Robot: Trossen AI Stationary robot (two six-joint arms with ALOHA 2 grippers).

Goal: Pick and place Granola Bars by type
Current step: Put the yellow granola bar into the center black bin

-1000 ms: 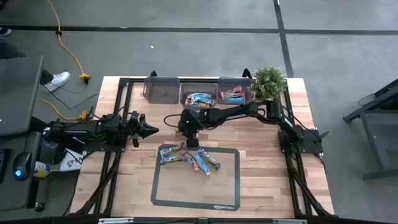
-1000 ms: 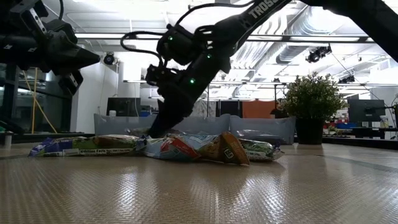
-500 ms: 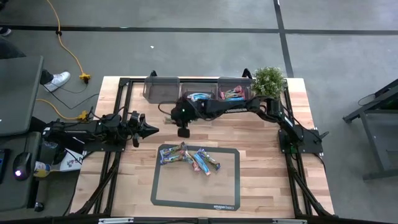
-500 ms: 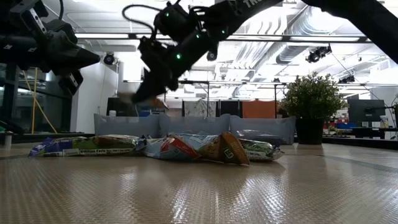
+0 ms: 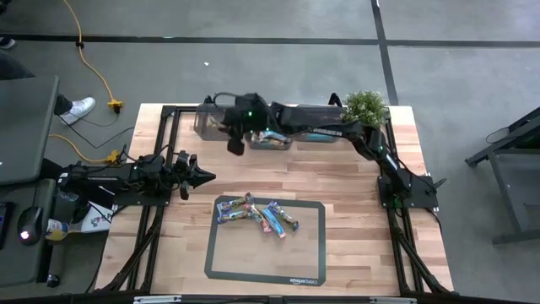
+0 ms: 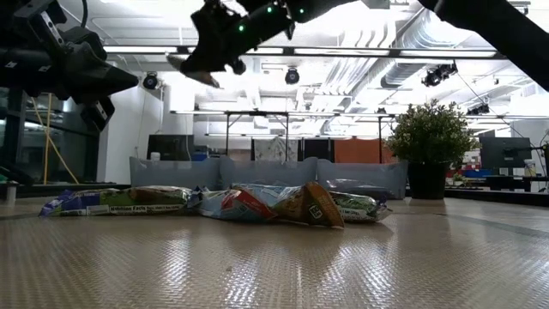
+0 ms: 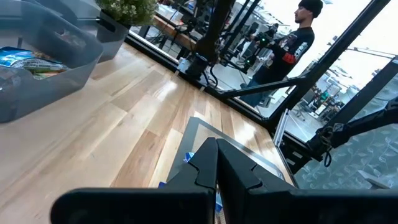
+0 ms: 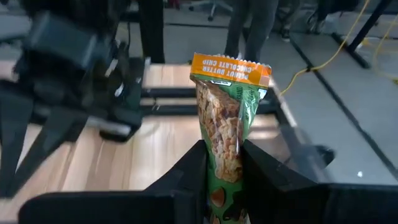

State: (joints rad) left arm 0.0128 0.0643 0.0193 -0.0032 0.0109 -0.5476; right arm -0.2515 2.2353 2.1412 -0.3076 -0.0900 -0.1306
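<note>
The right claw (image 5: 234,143), in the upper middle of the high view beside the leftmost bin (image 5: 218,120), grips a green and orange granola bar (image 8: 227,118). The other bars (image 5: 257,214) lie on the mat (image 5: 305,253) at desk centre. The left claw (image 5: 202,176) waits at left, fingers together.

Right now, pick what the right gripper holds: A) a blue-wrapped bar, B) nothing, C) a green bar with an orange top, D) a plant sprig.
C: in the right wrist view the right gripper is shut on a green granola bar with an orange top band.
</note>
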